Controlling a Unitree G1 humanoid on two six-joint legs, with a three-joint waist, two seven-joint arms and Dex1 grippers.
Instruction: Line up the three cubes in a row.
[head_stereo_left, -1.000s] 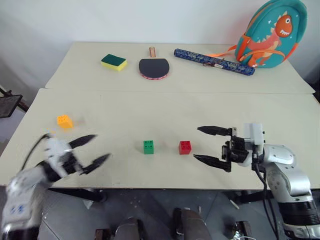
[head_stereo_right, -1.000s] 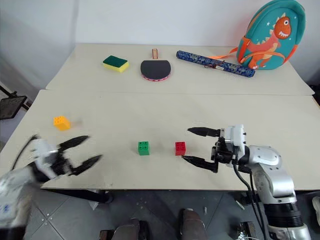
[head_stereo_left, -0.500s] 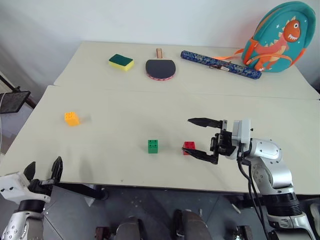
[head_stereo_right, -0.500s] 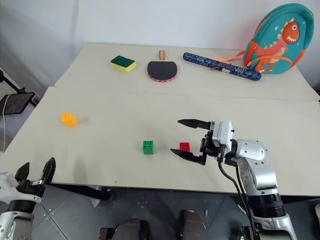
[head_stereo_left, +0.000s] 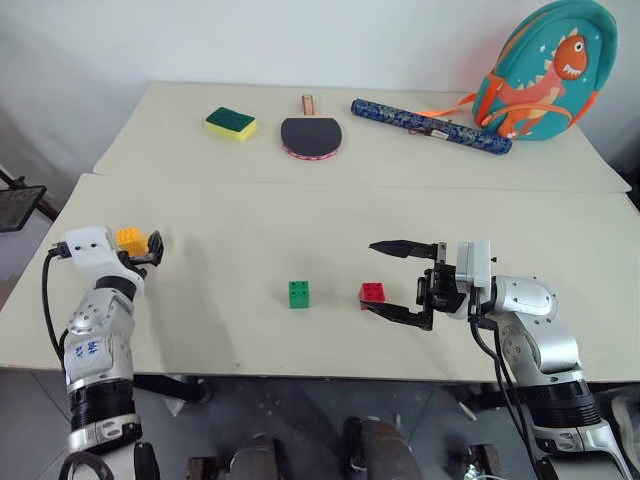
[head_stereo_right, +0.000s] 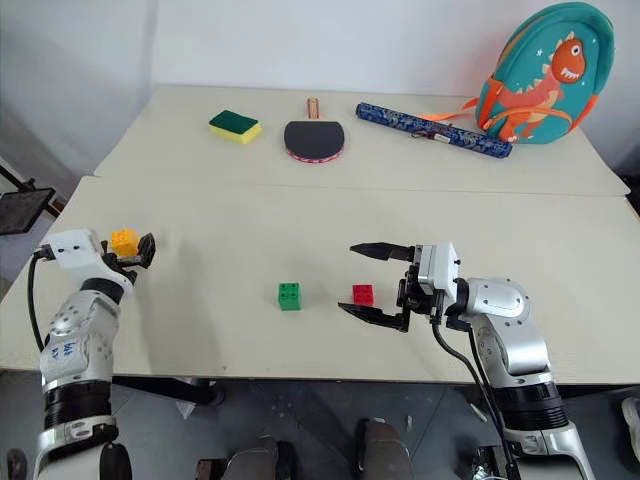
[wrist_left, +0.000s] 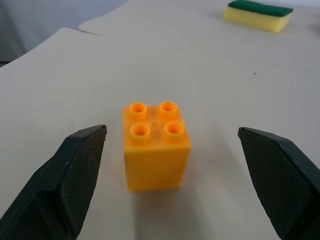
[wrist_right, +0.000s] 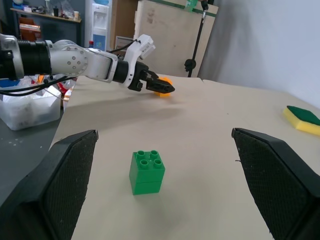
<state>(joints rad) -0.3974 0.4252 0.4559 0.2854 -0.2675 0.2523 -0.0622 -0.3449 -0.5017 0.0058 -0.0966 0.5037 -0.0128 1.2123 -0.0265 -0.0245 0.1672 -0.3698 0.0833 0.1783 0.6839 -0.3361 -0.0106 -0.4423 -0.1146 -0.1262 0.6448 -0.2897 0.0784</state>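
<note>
The orange-yellow cube (wrist_left: 156, 150) stands near the table's left edge. My left gripper (head_stereo_left: 141, 246) is open and level, with a finger on each side of that cube and clear gaps between. The green cube (head_stereo_left: 299, 293) sits at the front middle, and the red cube (head_stereo_left: 372, 292) is a little to its right. My right gripper (head_stereo_left: 369, 277) is open and points left. In the eye views the red cube lies between its fingertips, untouched. The right wrist view looks past it to the green cube (wrist_right: 147, 172).
On the far table lie a green-and-yellow sponge (head_stereo_left: 229, 123), a table-tennis paddle (head_stereo_left: 309, 134), a long blue pouch (head_stereo_left: 430, 124) and a dinosaur backpack (head_stereo_left: 545, 70). A seam (head_stereo_left: 350, 185) divides the two tables. The green and red cubes sit close to the front edge.
My left arm came up from below the table's front edge and reached forward, so its open fingers now flank the orange-yellow cube. The right gripper barely moved. The camera shifted.
</note>
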